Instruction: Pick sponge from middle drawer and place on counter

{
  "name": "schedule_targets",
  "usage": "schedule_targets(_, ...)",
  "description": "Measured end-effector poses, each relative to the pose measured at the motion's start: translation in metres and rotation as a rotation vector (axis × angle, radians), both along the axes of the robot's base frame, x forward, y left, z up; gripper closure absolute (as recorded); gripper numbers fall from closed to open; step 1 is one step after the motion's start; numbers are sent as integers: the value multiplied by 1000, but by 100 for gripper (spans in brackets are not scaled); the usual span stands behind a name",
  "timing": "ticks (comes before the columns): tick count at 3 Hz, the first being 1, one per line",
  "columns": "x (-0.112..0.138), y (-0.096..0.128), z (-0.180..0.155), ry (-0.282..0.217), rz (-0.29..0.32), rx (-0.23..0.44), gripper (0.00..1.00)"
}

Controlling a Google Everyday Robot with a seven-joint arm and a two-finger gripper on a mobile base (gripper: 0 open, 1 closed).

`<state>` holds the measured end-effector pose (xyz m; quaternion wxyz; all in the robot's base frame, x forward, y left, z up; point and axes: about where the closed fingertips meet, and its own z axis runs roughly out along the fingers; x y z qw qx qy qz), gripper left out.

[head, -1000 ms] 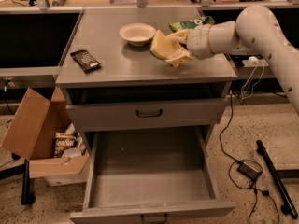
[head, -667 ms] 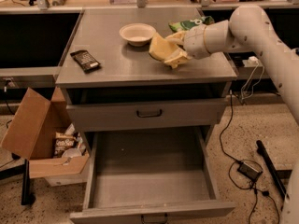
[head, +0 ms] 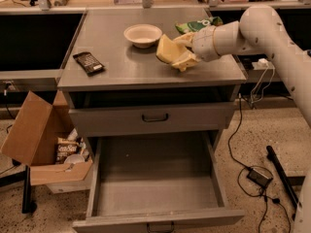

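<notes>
The pale yellow fingers of my gripper are tilted at the right side of the counter (head: 121, 69), low over its surface; I cannot tell if they touch. My gripper (head: 188, 52) reaches in from the right and is opening. The middle drawer (head: 155, 183) is pulled wide open below, its long grey floor bare.
A round cream bowl (head: 142, 34) sits just left of the gripper and a green snack bag (head: 197, 24) lies behind the gripper. A dark snack bar (head: 89, 62) lies at the counter's left. An open cardboard box (head: 34, 135) stands on the floor at left; cables (head: 255, 174) run at right.
The gripper is opening. Nothing else has moved.
</notes>
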<state>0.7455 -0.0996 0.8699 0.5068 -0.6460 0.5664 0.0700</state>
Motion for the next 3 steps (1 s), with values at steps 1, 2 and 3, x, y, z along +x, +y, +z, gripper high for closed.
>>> schedule_targets(1, 0, 0, 0, 0, 0, 0, 6)
schedule_targets(2, 0, 0, 0, 0, 0, 0, 0)
schedule_targets(3, 0, 0, 0, 0, 0, 0, 0)
